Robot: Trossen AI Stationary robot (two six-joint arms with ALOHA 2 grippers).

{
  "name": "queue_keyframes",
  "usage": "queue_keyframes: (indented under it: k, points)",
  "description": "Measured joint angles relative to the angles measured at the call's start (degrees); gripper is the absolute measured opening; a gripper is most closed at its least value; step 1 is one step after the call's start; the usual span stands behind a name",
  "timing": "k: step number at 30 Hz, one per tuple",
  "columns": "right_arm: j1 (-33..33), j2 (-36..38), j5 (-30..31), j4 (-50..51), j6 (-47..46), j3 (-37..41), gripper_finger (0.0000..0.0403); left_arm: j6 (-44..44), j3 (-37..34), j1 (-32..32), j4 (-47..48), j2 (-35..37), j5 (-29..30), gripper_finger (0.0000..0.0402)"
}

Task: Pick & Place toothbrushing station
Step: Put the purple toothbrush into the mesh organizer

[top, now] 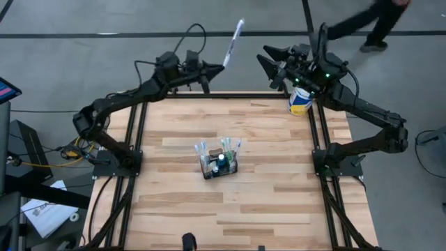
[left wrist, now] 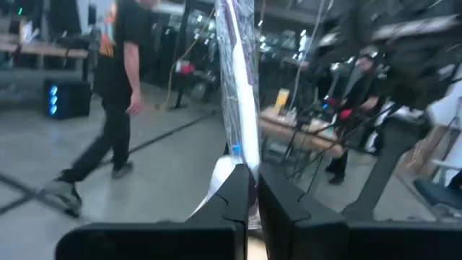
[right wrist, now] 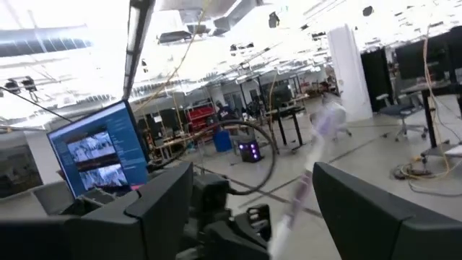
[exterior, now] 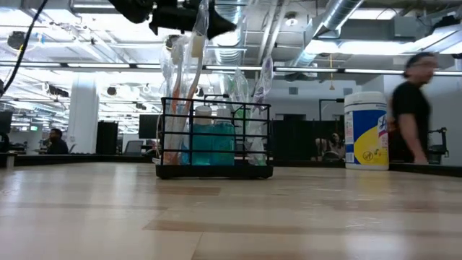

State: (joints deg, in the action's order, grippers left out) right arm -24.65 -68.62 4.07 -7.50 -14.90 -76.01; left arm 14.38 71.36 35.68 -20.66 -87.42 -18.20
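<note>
The toothbrushing station (top: 219,164), a small black wire basket, stands on its base at the middle of the wooden table with a teal bottle and several wrapped toothbrushes upright in it (exterior: 214,141). My left gripper (top: 212,70) is raised over the table's far edge, shut on a wrapped toothbrush (top: 233,43) that rises out of it. My right gripper (top: 267,59) hovers open at the far right, facing the left one with nothing between its fingers (right wrist: 253,180). The toothbrush shows blurred ahead of it (right wrist: 312,159). My left gripper pinches the wrapped toothbrush by its lower end (left wrist: 242,162) between its two fingers (left wrist: 231,198). The fingers come at it about level, over the far edge. The toothbrush stands up from the fingertips at a slant, lifted clear of the table and the basket.
A white-and-yellow wipes tub (top: 300,101) stands at the table's far right corner, below my right arm (exterior: 367,130). A person (top: 369,28) walks on the floor beyond the far edge. Bare wood lies all round the basket.
</note>
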Motion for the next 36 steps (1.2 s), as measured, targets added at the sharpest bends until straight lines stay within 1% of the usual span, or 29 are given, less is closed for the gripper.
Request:
queue_keyframes:
  k: [5, 7, 9, 12, 15, 19, 21, 24, 28, 31, 36]
  points:
    - [-1.45, -1.10, -2.74, -5.76, -0.77, -0.11, 0.0275, 0.01, 0.13, -1.50, -1.42, 3.62, -2.02, 0.0005]
    - [-1.95, -2.00, -3.84, -6.87, -3.22, 0.00, 0.0275, -0.38, 0.08, -3.07, -1.54, 3.83, -2.00, 0.0005]
    - [-2.83, -3.54, -6.60, -9.09, -5.53, 0.00, 0.0275, -0.40, -0.01, -4.95, -3.26, 3.81, -2.02, 0.0005]
    - [-3.44, -5.43, -8.62, -11.20, -6.68, -0.04, 0.0275, -0.48, 0.21, -7.37, -4.04, 3.96, -2.21, 0.0005]
    - [-3.59, -7.43, -8.88, -10.93, -6.65, -1.81, 0.0275, -0.91, 0.21, -8.92, -3.77, 3.92, -2.18, 0.0002]
    - [-3.60, -9.74, -12.70, -11.07, -6.62, -6.17, 0.0275, -1.48, 0.21, -9.51, -3.83, 3.92, -2.14, 0.0002]
    - [-3.56, -10.93, -13.29, -9.66, -6.10, -8.60, 0.0275, -1.48, 0.21, -9.51, -3.86, 3.92, -2.14, 0.0002]
    - [-3.22, -12.65, -13.42, -4.69, -3.40, -12.35, 0.0275, -1.51, 0.21, -9.51, -3.85, 3.92, -2.11, 0.0002]
    - [-2.61, -13.52, -13.43, 0.12, 0.07, -16.14, 0.0275, -1.99, 0.21, -8.94, -3.88, 3.92, -2.05, 0.0002]
    - [-2.44, -13.74, -13.41, 0.75, 1.39, -16.72, 0.0275, -2.06, 0.21, -7.67, -3.88, 3.92, -2.02, 0.0001]
    - [-4.20, -13.16, -13.16, 2.89, 1.41, -16.72, 0.0275, -2.07, 0.21, -5.03, -4.88, 3.94, -2.32, 0.0001]
